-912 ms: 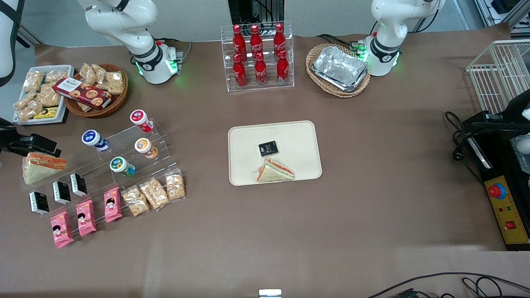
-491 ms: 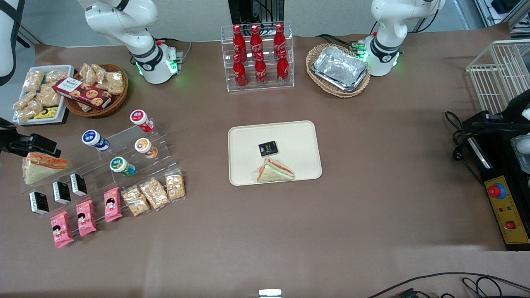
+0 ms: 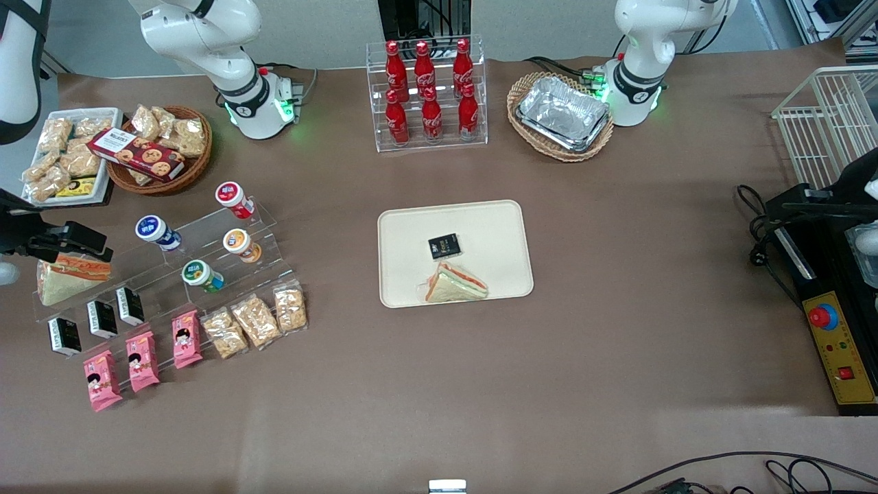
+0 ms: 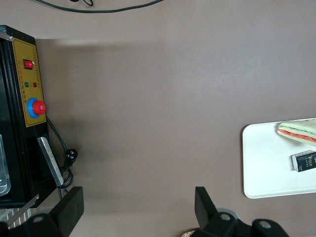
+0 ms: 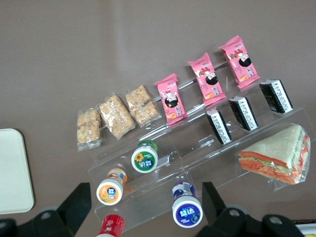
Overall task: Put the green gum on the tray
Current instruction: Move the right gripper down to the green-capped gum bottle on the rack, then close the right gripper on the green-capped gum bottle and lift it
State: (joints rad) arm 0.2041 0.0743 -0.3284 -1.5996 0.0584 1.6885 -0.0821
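Observation:
The green gum lies on the lower step of a clear acrylic stand, its green-rimmed white lid toward the front camera. It also shows in the right wrist view. The cream tray lies mid-table and holds a sandwich and a small black packet. Its corner shows in the right wrist view. My right gripper hovers at the working arm's end of the table, above a wrapped sandwich on the stand. In the right wrist view the gripper is open and empty, high above the gum bottles.
Blue-lidded, orange-lidded and red-lidded bottles share the stand. Nearer the camera lie black packets, pink snack packs and rice-crisp packs. A snack basket, cola rack and foil trays stand farther off.
My right arm and gripper have shifted slightly toward the acrylic stand. Nothing on the table has moved.

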